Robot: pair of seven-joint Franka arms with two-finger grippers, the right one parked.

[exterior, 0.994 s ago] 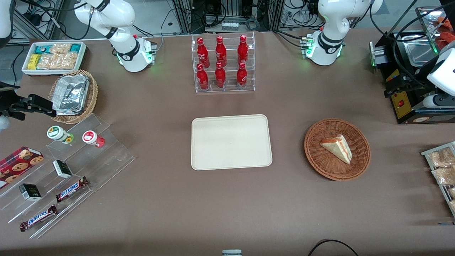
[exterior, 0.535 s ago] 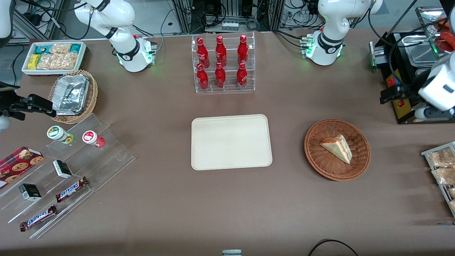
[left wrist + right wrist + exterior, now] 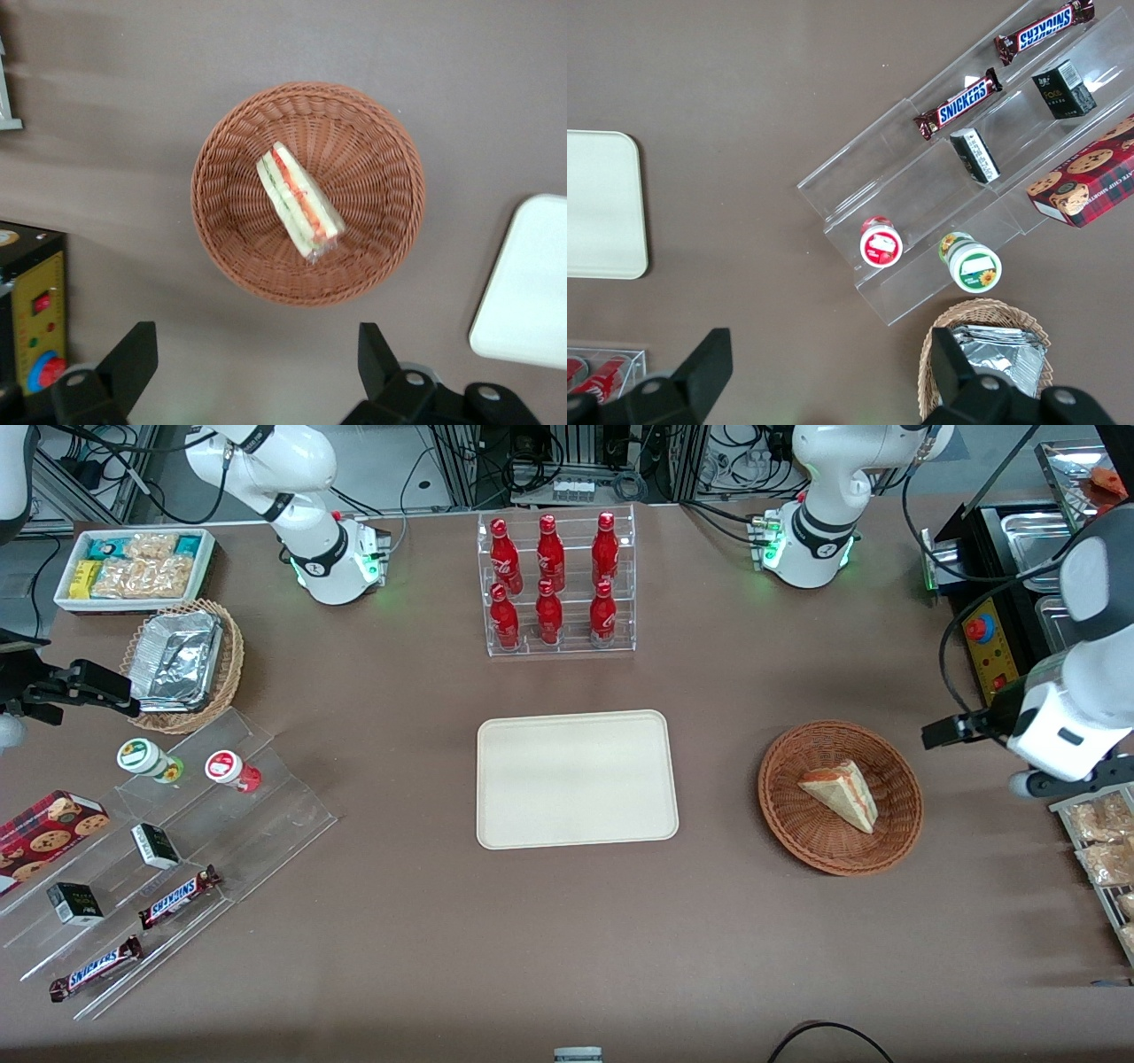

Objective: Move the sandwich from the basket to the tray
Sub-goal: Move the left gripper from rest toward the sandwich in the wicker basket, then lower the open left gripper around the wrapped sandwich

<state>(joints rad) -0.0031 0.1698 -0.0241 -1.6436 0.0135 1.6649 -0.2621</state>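
The sandwich (image 3: pixel 842 792) is a triangular white-bread wedge with red and green filling on its cut edge. It lies in the round reddish-brown wicker basket (image 3: pixel 840 797). The cream tray (image 3: pixel 576 779) lies flat beside the basket, toward the parked arm's end, with nothing on it. My gripper (image 3: pixel 1059 779) hangs above the table beside the basket, toward the working arm's end. In the left wrist view the gripper (image 3: pixel 257 341) is open wide and empty, with the sandwich (image 3: pixel 299 200), the basket (image 3: pixel 390 186) and a tray corner (image 3: pixel 527 283) in sight.
A clear rack of red bottles (image 3: pixel 556 584) stands farther from the camera than the tray. A black control box (image 3: pixel 992 655) and a rack of snack bags (image 3: pixel 1099 841) sit near my arm. Acrylic steps with snacks (image 3: pixel 168 850) lie toward the parked arm's end.
My arm has swung nearer to the camera and toward the basket, from over the black box to beside the basket. The sandwich, basket and tray have not moved.
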